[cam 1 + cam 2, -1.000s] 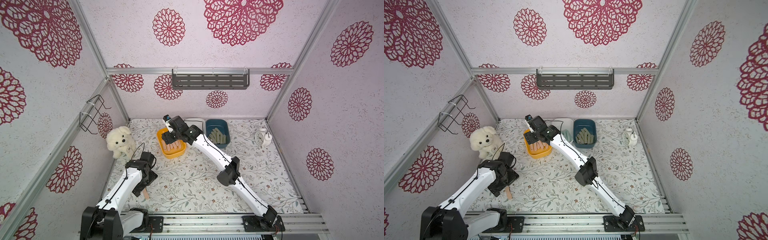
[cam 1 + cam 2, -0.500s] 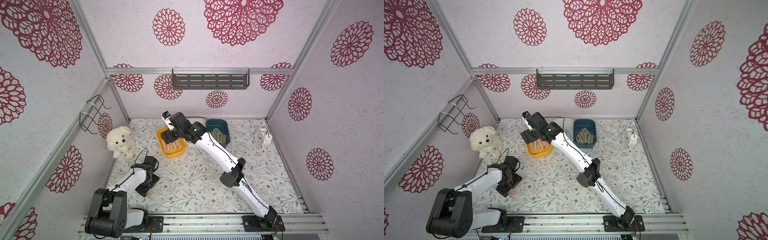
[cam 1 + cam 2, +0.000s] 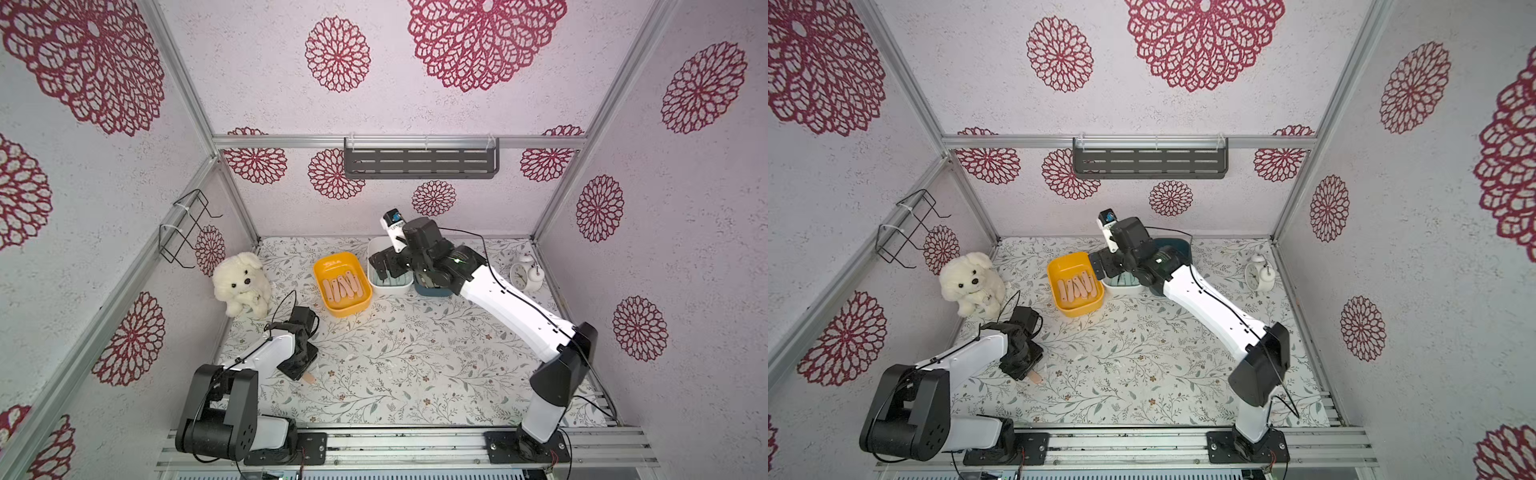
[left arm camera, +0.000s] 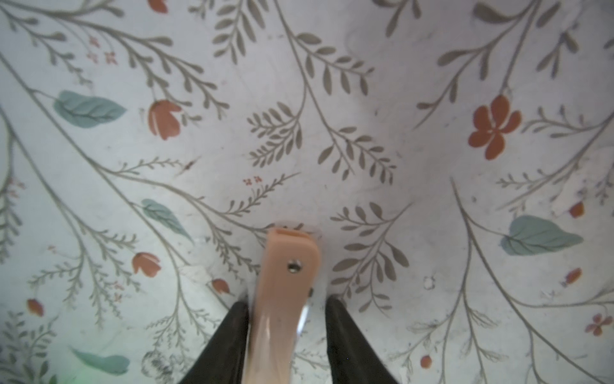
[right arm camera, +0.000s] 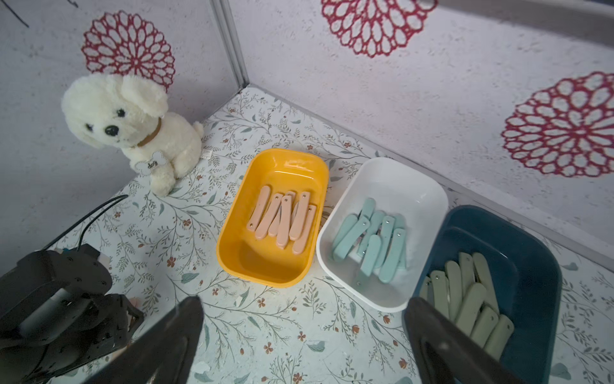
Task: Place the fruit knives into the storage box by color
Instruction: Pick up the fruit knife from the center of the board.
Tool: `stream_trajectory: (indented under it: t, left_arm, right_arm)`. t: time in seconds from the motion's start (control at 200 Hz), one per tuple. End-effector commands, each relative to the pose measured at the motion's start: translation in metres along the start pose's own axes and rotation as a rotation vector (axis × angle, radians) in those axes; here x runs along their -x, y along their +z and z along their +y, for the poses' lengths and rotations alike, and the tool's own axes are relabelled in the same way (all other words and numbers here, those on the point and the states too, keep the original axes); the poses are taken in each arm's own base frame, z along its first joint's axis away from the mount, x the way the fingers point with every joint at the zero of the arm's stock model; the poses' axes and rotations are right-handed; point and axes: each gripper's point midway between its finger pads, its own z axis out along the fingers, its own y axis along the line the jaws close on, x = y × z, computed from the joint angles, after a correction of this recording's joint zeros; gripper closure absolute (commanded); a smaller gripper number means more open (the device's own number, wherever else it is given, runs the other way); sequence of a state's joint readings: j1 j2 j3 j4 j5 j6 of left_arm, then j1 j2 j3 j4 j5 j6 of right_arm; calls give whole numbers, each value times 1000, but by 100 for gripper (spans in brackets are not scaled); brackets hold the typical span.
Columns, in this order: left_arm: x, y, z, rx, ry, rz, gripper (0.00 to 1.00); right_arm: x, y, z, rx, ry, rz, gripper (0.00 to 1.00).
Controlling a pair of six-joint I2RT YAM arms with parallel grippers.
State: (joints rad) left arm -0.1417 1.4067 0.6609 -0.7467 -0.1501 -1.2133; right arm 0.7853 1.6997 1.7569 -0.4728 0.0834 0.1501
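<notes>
One peach-pink fruit knife [image 4: 285, 272] lies on the floral table near the front left, its tip showing in both top views [image 3: 309, 378] [image 3: 1035, 377]. My left gripper [image 4: 287, 301] is down over it with narrowed jaws. One finger [image 4: 232, 332] touches the knife; a small gap remains at the other finger. My right gripper [image 5: 304, 301] hangs open and empty above the white box [image 3: 390, 289]. Several peach knives [image 5: 282, 216] lie in the yellow box [image 5: 262, 259]. Teal ones [image 5: 375, 239] are in the white box [image 5: 398, 186], and sage-green ones [image 5: 471, 292] in the dark blue box [image 5: 531, 266].
A white plush dog [image 3: 243, 282] sits at the back left, close to my left arm. An alarm clock [image 3: 524, 274] stands at the back right. A wire rack [image 3: 187, 228] hangs on the left wall and a grey shelf [image 3: 419, 162] on the back wall.
My left gripper has come down over the peach knife and its jaws have narrowed round it. My right gripper has moved from above the yellow box to above the white box and opened wider.
</notes>
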Motion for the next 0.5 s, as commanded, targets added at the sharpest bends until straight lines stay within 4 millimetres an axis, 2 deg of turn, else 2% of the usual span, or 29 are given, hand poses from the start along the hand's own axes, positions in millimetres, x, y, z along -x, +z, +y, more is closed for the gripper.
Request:
stream_trajectory:
  t: [0.0, 0.11, 0.205, 0.335, 0.495]
  left_arm:
    - [-16, 14, 2, 20, 36, 54, 64]
    - [-23, 15, 0, 27, 75, 57, 67]
    - [-31, 17, 2, 41, 107, 61, 74]
    - [-41, 17, 4, 55, 145, 60, 79]
    - [-39, 5, 5, 65, 197, 18, 84]
  right_arm:
    - [-31, -2, 4, 29, 55, 4, 1]
    - [-65, -8, -10, -1, 80, 45, 1]
    - [-81, -14, -24, -23, 101, 60, 1]
    - [-90, -18, -32, -41, 114, 66, 1]
    - [-97, -16, -34, -45, 116, 79, 1]
